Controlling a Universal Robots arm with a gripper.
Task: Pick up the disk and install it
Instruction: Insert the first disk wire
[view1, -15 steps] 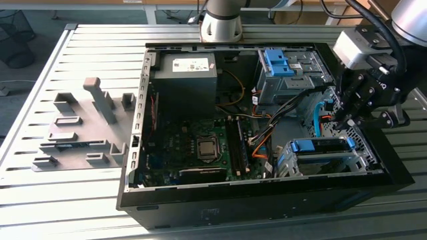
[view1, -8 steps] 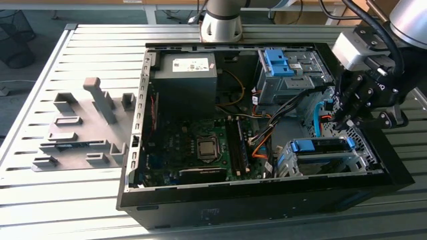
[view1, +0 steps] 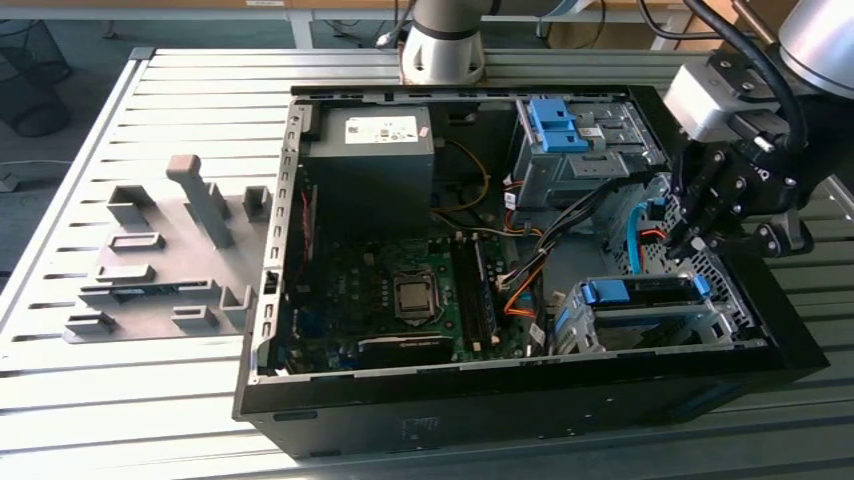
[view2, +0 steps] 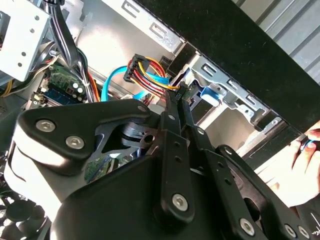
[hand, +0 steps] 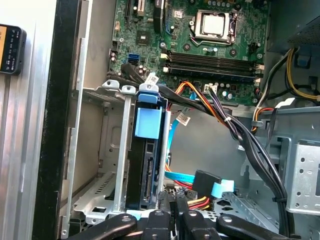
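Note:
The disk (view1: 638, 292) sits in the silver drive cage (view1: 661, 330) at the near corner of the open computer case, on the exterior view's right. Its blue carrier handle faces up. In the first wrist view the disk (hand: 146, 165) stands edge-on in the cage slot, with the blue handle (hand: 149, 122) on top. My gripper (view1: 686, 246) hangs just behind that cage, over the blue and orange cables (hand: 200, 182). Both wrist views show the gripper (view2: 179, 94) (hand: 174, 206) shut with nothing between its fingers, a short way from the disk and not touching it.
The black case wall (view1: 534, 400) rings the work area. Inside are the motherboard (view1: 400, 290), a black box with a white sticker (view1: 367, 150) and a second cage with a blue latch (view1: 561, 125). A grey fixture (view1: 174, 260) lies on the slatted table.

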